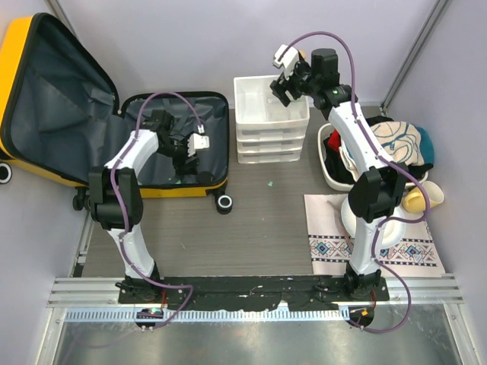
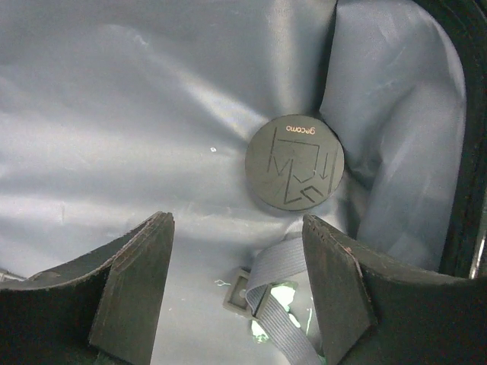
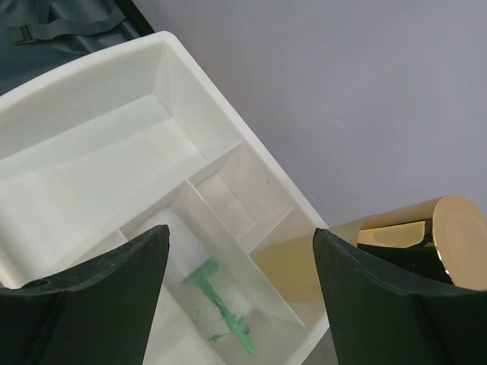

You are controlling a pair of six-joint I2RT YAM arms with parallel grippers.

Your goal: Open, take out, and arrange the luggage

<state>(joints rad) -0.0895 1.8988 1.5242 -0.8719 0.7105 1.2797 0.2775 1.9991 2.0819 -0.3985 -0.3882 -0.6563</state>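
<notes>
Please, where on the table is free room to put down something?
The widest bare patch is the grey wooden tabletop between the open yellow hard-shell suitcase, the white plastic drawer organizer and the patterned cloth mat. The right side is crowded: the white basin is heaped with clothes.

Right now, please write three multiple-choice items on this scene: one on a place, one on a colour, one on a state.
1. The drawer organizer stands: A inside the luggage; B between the luggage and the basin; C on the mat.
2. The luggage shell is: A yellow; B red; C blue.
3. The luggage is: A zipped shut; B lying face down; C open, lid raised.
Answers: 1 B, luggage on its left, basin on its right; 2 A, yellow edge shows; 3 C, grey lining exposed.
</notes>
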